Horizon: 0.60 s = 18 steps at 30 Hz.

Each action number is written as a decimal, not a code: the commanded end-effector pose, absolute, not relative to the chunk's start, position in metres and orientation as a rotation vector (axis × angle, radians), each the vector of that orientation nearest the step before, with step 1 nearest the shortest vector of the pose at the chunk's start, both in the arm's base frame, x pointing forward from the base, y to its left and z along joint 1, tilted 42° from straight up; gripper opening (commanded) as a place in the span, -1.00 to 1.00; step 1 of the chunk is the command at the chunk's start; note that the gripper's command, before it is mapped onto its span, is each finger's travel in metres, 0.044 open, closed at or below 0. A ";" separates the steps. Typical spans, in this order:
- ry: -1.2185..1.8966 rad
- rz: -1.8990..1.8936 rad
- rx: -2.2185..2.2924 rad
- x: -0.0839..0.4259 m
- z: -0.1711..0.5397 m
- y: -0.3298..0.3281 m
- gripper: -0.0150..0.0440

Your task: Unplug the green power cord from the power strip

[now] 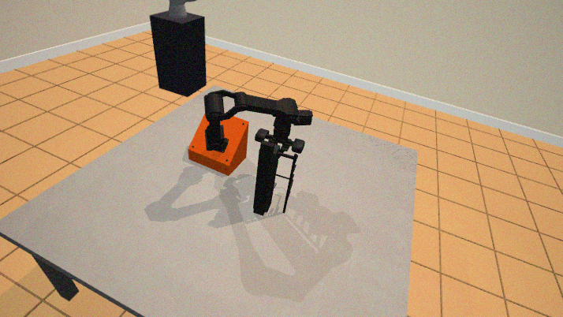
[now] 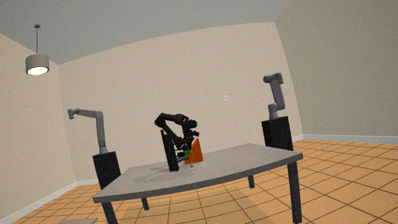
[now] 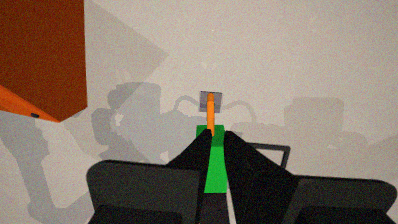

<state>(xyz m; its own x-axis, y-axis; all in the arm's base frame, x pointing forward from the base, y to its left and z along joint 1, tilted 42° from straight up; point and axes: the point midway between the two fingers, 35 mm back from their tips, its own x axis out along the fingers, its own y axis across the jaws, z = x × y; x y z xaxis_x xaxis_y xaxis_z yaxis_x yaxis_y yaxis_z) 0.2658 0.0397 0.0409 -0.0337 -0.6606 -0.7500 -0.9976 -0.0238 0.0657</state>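
The power strip [image 1: 264, 179] [image 2: 170, 151] is a tall black block standing upright on the table. The green plug [image 2: 187, 152] [image 3: 216, 167] is beside it, with a dark part [image 3: 215, 207] between it and the strip; whether its prongs sit in a socket cannot be seen. An orange cord [image 2: 193, 159] [image 3: 210, 117] runs from the plug's outer end to a small grey square [image 3: 203, 107] on the table. My gripper [image 3: 217, 135] is nearly shut just over the plug. The gap between its fingertips is narrower than the plug, and the left finger covers part of it. The fingertips are hidden in the top view.
The orange wedge base [image 1: 218, 138] [image 2: 198, 154] [image 3: 45, 55] of my arm stands close to the strip. A thin black frame [image 1: 291, 183] [image 3: 285, 156] is beside the strip. Two grey arms [image 2: 101, 131] [image 2: 277, 93] stand on black pedestals beyond the table [image 1: 158, 256] [image 2: 237, 164].
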 end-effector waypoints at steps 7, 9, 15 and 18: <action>1.754 0.834 -1.722 0.268 0.043 0.033 0.05; 1.754 0.834 -1.722 0.268 0.043 0.033 0.05; 1.744 0.858 -1.744 0.267 0.049 0.039 0.05; 1.744 0.858 -1.744 0.267 0.049 0.039 0.05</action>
<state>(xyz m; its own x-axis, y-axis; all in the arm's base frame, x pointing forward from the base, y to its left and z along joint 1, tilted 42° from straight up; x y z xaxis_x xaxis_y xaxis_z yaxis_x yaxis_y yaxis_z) 0.2662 0.0369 0.0462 -0.0374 -0.6657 -0.7453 -0.9975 -0.0203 0.0682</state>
